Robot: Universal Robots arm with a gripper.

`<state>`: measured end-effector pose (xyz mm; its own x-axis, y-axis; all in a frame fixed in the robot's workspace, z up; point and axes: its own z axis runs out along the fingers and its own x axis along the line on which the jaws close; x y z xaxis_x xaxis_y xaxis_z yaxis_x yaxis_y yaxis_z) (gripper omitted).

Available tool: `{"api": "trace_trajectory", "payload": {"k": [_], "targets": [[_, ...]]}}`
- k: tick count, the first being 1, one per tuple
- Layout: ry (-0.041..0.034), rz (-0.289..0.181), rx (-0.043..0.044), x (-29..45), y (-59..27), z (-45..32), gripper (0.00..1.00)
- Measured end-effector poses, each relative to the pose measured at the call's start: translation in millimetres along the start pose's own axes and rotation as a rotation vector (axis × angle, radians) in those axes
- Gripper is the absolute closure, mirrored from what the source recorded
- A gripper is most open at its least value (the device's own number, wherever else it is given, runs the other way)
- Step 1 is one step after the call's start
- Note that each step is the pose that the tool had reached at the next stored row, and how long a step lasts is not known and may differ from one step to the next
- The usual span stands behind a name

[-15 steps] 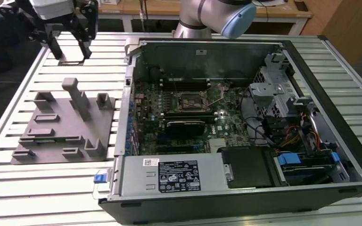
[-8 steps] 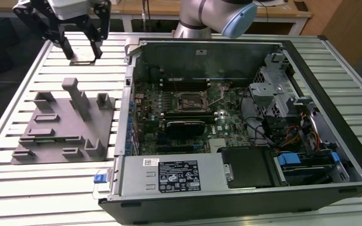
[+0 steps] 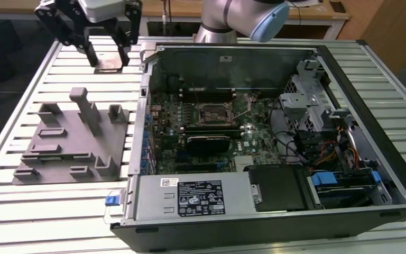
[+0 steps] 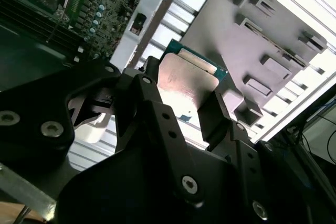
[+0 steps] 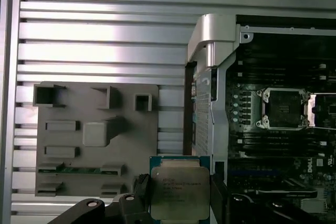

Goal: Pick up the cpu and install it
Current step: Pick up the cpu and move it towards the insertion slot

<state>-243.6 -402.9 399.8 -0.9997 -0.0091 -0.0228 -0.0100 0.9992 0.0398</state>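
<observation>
- The slatted metal table [image 3: 19, 206] runs along the exterior view's left and passes under everything else.
- The gray slotted fixture [image 3: 72, 140] lies flat on it at left centre of the exterior view. In the first wrist view the fixture [image 5: 94, 135] shows its pockets and raised blocks.
- My gripper [image 3: 109, 62] hangs in the upper left of the exterior view, past the far end of the fixture and just left of the case's corner.
- It is clenched on the cpu [image 3: 110, 67], which sits flat between my two black fingers [image 4: 149, 98], one pressing on each opposite edge.
- In both wrist views the cpu [image 4: 186, 85] [image 5: 179, 192] shows its pale silvery top and thin dark-green rim. Table slats lie behind it, between the fixture's edge and the case wall.
- From the exterior view I cannot tell whether the chip is clear of the table.
- The open computer case [image 3: 372, 132] fills the centre and right of the exterior view, lying on its side with the green motherboard [image 3: 249, 140] exposed.
- The square metal-framed socket [image 3: 213, 112] with its dark centre sits mid-board, well apart from the cpu. In the first wrist view the socket [image 5: 283, 108] has a hinged frame lying open beside it.
- My silver arm [image 3: 221, 18] with its blue cap comes in at upper centre of the exterior view, behind the case.
</observation>
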Motion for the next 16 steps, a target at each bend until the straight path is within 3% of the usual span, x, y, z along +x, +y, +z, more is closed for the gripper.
{"api": "trace_trajectory", "payload": {"k": [16], "targets": [[0.0001, 0.0, 0.0001, -47.5, -0.5, 1.5, 0.46]]}}
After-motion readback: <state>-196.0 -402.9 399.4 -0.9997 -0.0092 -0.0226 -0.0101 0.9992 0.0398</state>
